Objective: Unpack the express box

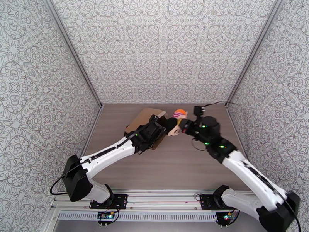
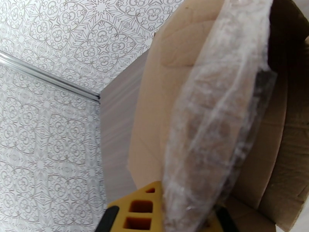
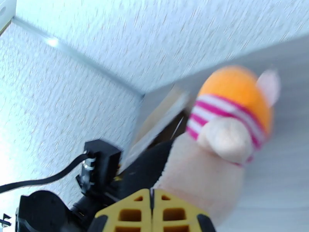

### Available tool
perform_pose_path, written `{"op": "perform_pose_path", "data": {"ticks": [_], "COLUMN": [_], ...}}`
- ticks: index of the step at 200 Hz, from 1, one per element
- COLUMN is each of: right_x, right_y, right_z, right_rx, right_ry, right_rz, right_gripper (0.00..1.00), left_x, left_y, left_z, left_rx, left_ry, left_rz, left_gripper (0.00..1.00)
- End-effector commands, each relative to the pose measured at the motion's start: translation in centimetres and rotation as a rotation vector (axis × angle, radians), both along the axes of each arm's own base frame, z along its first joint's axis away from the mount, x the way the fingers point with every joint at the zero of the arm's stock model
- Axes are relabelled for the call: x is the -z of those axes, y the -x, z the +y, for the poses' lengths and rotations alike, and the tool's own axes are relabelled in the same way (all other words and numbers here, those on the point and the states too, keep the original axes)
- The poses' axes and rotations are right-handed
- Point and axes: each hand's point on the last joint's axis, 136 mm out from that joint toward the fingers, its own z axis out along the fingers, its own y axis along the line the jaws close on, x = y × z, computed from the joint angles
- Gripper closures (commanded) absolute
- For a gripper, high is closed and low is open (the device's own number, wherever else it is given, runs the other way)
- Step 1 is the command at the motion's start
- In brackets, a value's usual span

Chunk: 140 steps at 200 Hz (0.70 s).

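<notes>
In the top view the left arm reaches from the near-left corner up across the brown table (image 1: 174, 167), and the left gripper (image 1: 157, 130) sits on the near right edge of the express box (image 1: 143, 117). The box lies left of centre on the table towards the back wall, and one pale cardboard flap faces upward. The left wrist camera looks along that box (image 2: 170, 74) from very close. A flap edge wrapped in wrinkled clear tape (image 2: 216, 113) runs down into the left gripper (image 2: 181, 215), whose yellow finger (image 2: 139, 209) presses against it from the left, so the jaws are clamped on the taped flap. To the right of the tape the dark inside of the box shows, with brown walls around it. Just right of the box in the top view is a plush doll (image 1: 174, 126) with a pale body and an orange cap (image 1: 179, 112); it touches the tips of the right gripper (image 1: 184, 126). The right wrist view is blurred, but the two yellow fingers (image 3: 131, 213) meet with no gap. The doll (image 3: 201, 171) rises straight from them, so they seem to pinch a fold of its fabric. Its orange cap (image 3: 235, 89) has pink and white stripes below. The right arm stretches back to the near-right corner.
</notes>
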Motion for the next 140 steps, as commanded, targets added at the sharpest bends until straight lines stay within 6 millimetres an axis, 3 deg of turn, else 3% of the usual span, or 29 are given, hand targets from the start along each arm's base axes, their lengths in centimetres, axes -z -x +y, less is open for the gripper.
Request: {"op": "perform_pose_path", "data": {"ticks": [1, 42, 64, 87, 114, 140], "right_x": [2.5, 6.3, 7.9, 10.7, 14.9, 17.7], "right_y": [0.3, -0.6, -0.9, -1.8, -3.2, -4.8], "right_z": [-4.4, -8.5, -10.2, -10.3, -9.1, -8.6], "right_rx": [0.071, 0.068, 0.057, -0.018, -0.132, -0.186], "right_ry": [0.194, 0.417, 0.595, 0.712, 0.750, 0.788], "right_rz": [0.091, 0.250, 0.319, 0.406, 0.495, 0.534], "right_gripper": [1.00, 1.00, 1.00, 1.00, 1.00, 1.00], "left_x": [-2.4, -4.0, -3.7, -2.5, -1.0, 0.1], "left_y": [0.1, 0.2, 0.3, 0.6, 1.2, 1.5], "left_z": [-1.2, -2.6, -3.7, -4.1, -4.1, -4.1], "left_rx": [0.021, 0.007, -0.016, -0.100, -0.202, -0.262], "left_ry": [0.160, 0.325, 0.428, 0.514, 0.574, 0.615], "left_rz": [0.031, 0.102, 0.144, 0.193, 0.245, 0.261], "left_gripper": [1.00, 1.00, 1.00, 1.00, 1.00, 1.00]}}
